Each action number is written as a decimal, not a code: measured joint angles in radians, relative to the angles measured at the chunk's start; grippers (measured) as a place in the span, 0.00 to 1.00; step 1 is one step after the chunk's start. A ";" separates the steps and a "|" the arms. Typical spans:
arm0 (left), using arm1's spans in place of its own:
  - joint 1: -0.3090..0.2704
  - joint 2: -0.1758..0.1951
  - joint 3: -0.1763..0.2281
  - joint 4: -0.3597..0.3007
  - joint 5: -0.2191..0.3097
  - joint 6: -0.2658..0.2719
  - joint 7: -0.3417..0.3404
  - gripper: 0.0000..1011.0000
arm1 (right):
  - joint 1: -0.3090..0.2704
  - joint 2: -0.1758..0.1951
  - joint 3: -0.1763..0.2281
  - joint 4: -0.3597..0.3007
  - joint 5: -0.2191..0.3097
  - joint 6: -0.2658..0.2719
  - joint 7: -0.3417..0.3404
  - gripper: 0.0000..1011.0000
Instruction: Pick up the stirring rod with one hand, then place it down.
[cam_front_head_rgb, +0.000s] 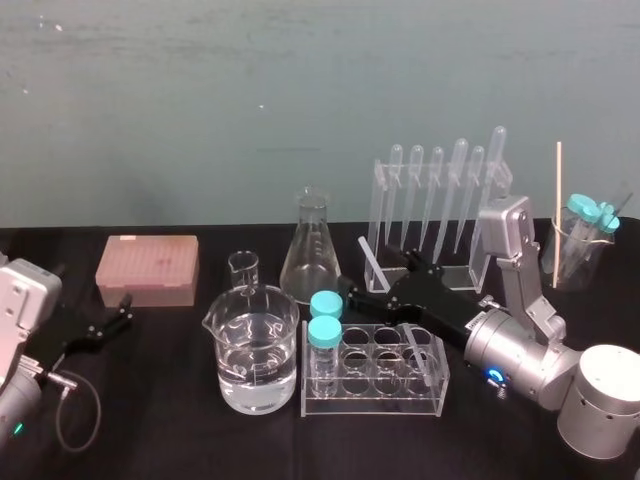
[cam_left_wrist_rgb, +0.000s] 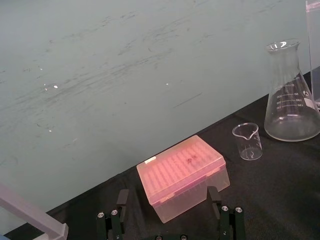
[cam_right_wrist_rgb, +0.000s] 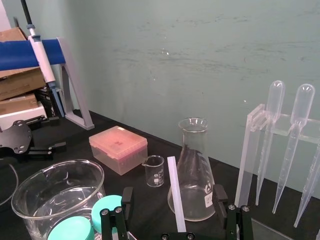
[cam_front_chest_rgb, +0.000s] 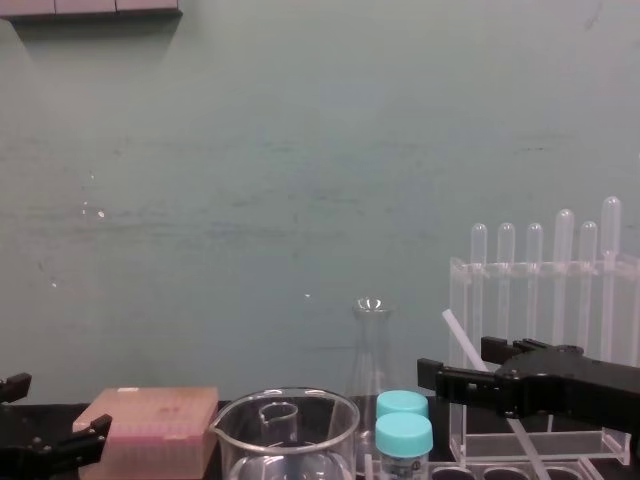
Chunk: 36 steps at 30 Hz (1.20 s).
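The right tool (cam_right_wrist_rgb: 173, 191) is held wide open just before the pipette rack (cam_front_head_rgb: 383, 215). The tilted stirring rod (cam_right_wrist_rgb: 176, 200) is seen between its fingers, ungripped. The left tool (cam_front_head_rgb: 118, 315) is parked open, well left of the rack.

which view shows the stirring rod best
The right wrist view: the stirring rod runs pale and unobstructed between the right gripper's spread fingers. The head view shows its upper end by the pipette rack; the chest view shows it slanting, partly hidden by the gripper.

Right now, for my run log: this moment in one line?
right gripper: jaws open, straddling tilted stirring rod | left gripper: parked open by pink box
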<state>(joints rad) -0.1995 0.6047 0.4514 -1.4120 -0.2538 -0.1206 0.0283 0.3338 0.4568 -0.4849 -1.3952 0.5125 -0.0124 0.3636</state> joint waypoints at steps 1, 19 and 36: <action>0.000 0.000 0.000 0.000 0.000 0.000 0.000 0.99 | 0.000 0.000 0.000 0.000 0.000 -0.001 0.000 0.99; 0.000 0.000 0.000 0.000 0.000 0.000 0.000 0.99 | 0.002 0.001 -0.002 0.002 0.000 -0.005 0.003 0.64; 0.000 0.000 0.000 0.000 0.000 0.000 0.000 0.99 | 0.003 0.001 -0.002 0.003 0.000 -0.007 0.004 0.11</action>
<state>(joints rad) -0.1995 0.6047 0.4514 -1.4120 -0.2539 -0.1205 0.0283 0.3367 0.4581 -0.4873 -1.3924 0.5127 -0.0190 0.3678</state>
